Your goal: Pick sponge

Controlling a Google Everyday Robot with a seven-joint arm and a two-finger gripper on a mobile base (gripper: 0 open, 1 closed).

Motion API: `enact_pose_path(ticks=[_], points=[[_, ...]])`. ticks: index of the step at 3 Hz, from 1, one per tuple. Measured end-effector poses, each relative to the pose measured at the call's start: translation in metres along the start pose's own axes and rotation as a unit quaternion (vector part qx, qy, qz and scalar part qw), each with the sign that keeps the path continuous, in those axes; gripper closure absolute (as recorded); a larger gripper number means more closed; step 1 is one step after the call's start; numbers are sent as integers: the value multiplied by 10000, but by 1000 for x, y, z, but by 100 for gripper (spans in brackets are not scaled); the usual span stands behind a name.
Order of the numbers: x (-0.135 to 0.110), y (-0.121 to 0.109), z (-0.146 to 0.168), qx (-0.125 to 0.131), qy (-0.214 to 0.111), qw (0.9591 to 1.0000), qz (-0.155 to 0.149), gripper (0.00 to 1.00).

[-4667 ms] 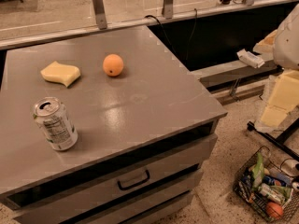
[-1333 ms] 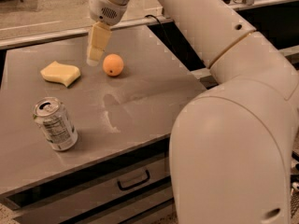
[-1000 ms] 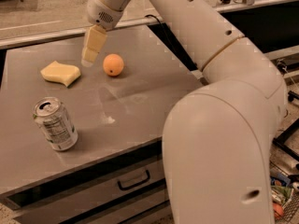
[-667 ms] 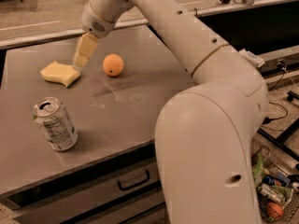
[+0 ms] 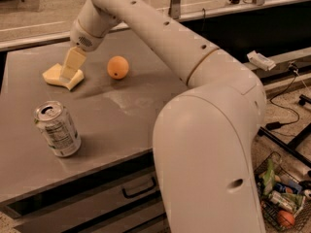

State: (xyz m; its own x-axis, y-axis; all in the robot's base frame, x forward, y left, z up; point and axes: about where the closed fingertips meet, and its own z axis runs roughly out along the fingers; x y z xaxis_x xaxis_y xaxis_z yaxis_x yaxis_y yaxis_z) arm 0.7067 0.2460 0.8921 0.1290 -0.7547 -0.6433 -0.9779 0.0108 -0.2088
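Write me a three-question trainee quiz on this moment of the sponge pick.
1. True or false: the end effector is still coming down to the sponge, near the table's far left corner.
2. Which thing lies on the table to the right of the sponge? A) an orange B) a mug C) a banana
3. Fill in the blank: the ___ stands upright near the table's front edge, apart from the sponge.

Key: 1 true; 2 A; 3 can
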Motion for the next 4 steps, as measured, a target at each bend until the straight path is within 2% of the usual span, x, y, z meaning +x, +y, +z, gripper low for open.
enact_pose_path(ticks=[1,2,3,4], points=[[-1,11,20,-38,31,10000,86,0],[3,26,39,-202,93,9996,182,0],[7,35,48,-288,91,9990,317,17],[9,39,52,-329,81,9986,416,41]])
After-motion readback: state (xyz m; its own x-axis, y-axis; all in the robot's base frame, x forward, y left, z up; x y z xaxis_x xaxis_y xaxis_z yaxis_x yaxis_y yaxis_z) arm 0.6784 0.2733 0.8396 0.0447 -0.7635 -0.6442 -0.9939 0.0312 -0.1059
